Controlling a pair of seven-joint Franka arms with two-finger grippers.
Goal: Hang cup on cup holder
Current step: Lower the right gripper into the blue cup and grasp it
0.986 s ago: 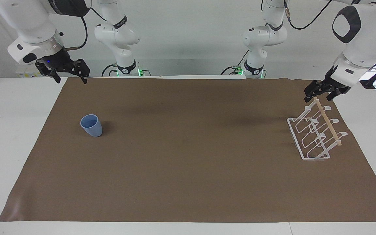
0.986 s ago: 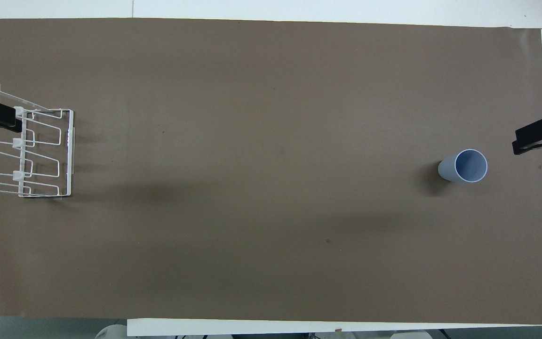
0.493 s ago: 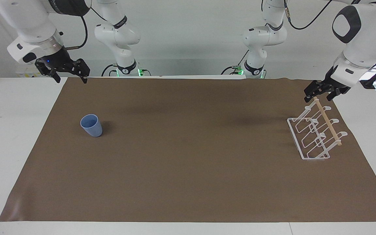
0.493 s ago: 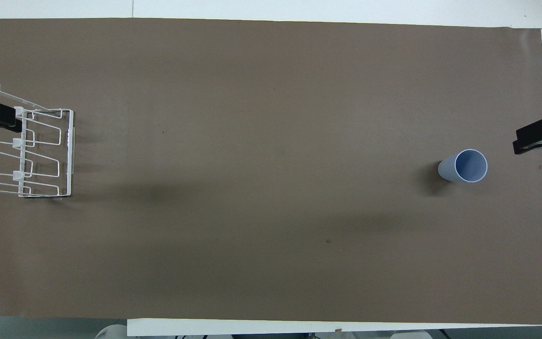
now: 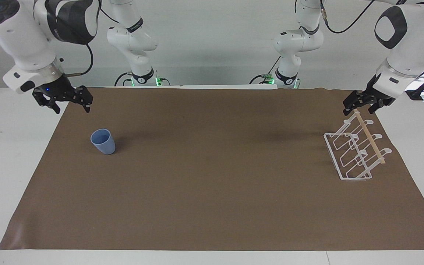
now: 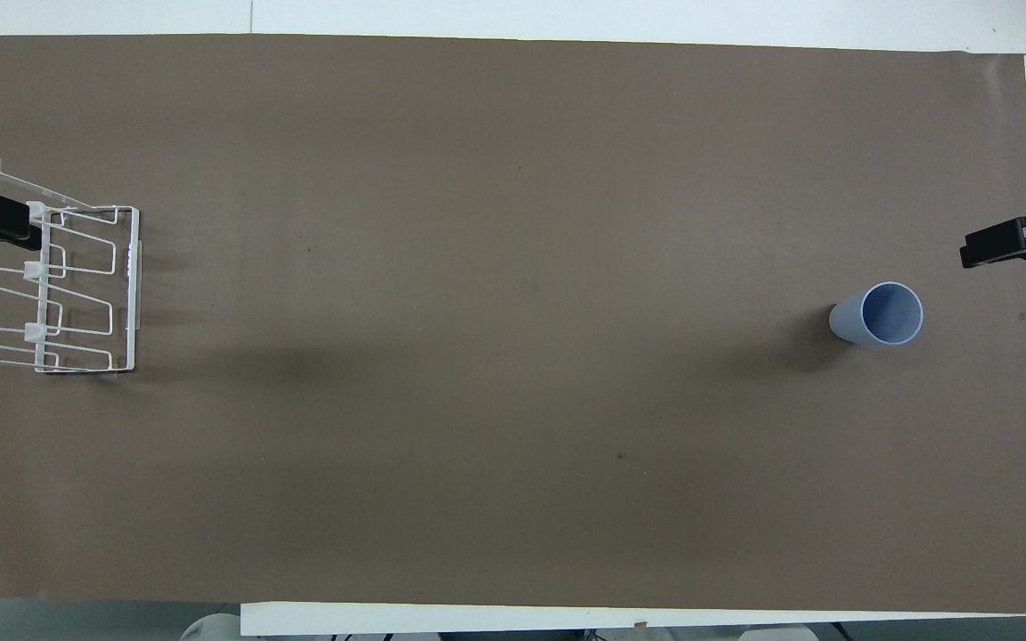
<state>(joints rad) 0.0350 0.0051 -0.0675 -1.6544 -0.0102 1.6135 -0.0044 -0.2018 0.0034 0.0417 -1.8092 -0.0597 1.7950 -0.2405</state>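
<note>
Our right gripper, jaws wide and empty, hangs over the brown mat near the plain, unmarked light blue cup standing upright, while our left gripper, also wide, hovers over the white wire cup holder.

Only the cup and the cup holder stand on the counter, well apart, with open mat between.

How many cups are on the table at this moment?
1. The cup stands upright, mouth up, on the brown mat toward the right arm's end of the table, apart from the cup holder at the left arm's end. Nothing could hide another.
</note>
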